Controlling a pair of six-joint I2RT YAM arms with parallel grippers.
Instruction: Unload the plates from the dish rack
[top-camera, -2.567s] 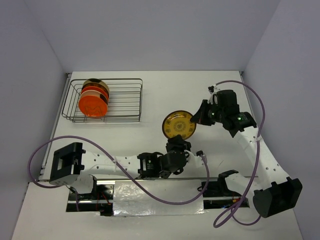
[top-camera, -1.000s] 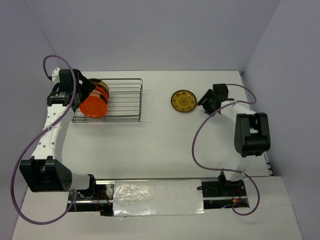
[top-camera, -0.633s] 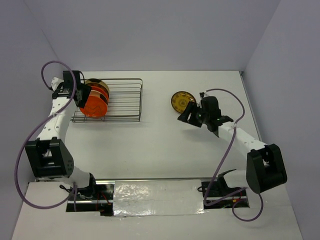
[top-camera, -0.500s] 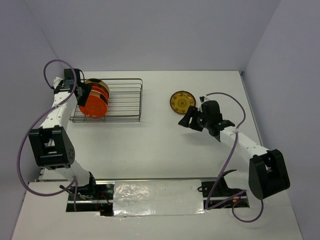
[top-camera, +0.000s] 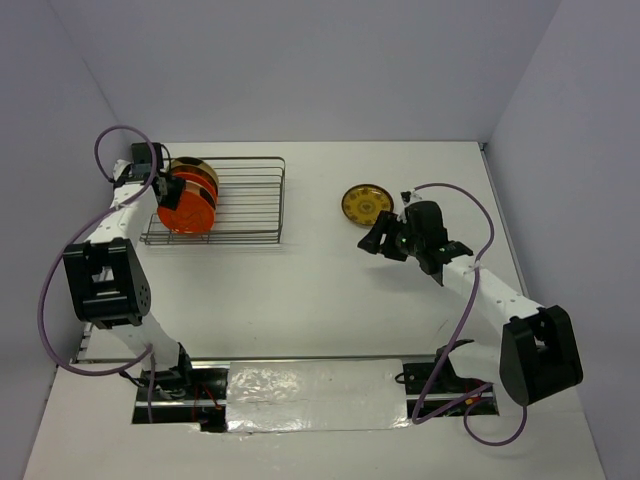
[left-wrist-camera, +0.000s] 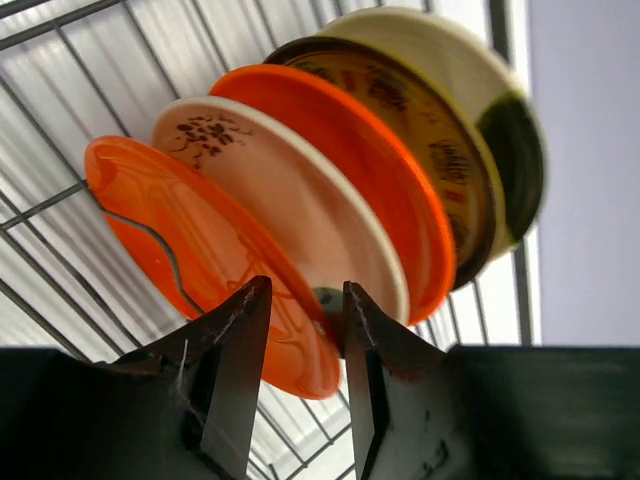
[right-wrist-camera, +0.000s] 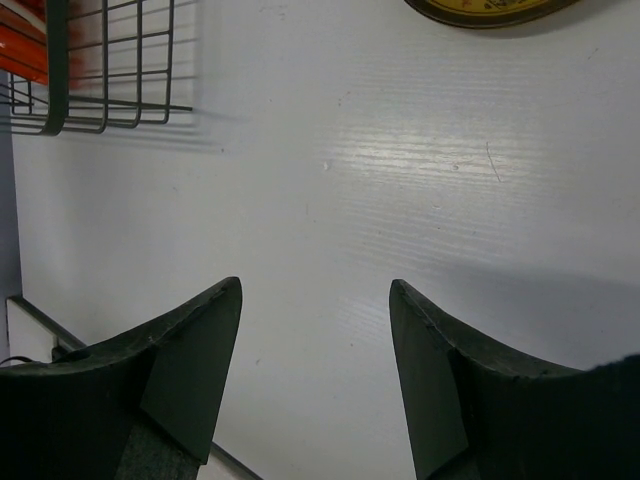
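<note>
The white table (top-camera: 300, 290) carried the dish rack (top-camera: 250, 200) at its far left, and the plates (top-camera: 190, 195) in it stood on edge, packed together at the rack's left end. One yellow plate (top-camera: 366, 203) already lay flat on the table, right of centre and well apart from the rack, so the unloading looked partly done, with five plates left to lift out. The step in hand appeared to be the grasp of the next one. The left gripper (left-wrist-camera: 305, 290) sat at the rack's left end with its jaws drawn fairly narrow and the rim of the front orange plate (left-wrist-camera: 200, 260) between them; whether the fingers (left-wrist-camera: 235, 350) were already pinching that rim could not be told. The right gripper (right-wrist-camera: 315, 285) hung over bare table just near the yellow plate, its jaws wide apart and holding nothing. The next move likely called for a firm pinch on the rim, then a lift clear of the wire divider and of the cream plate (left-wrist-camera: 290, 200) right behind it, before carrying the plate rightward to set down.
</note>
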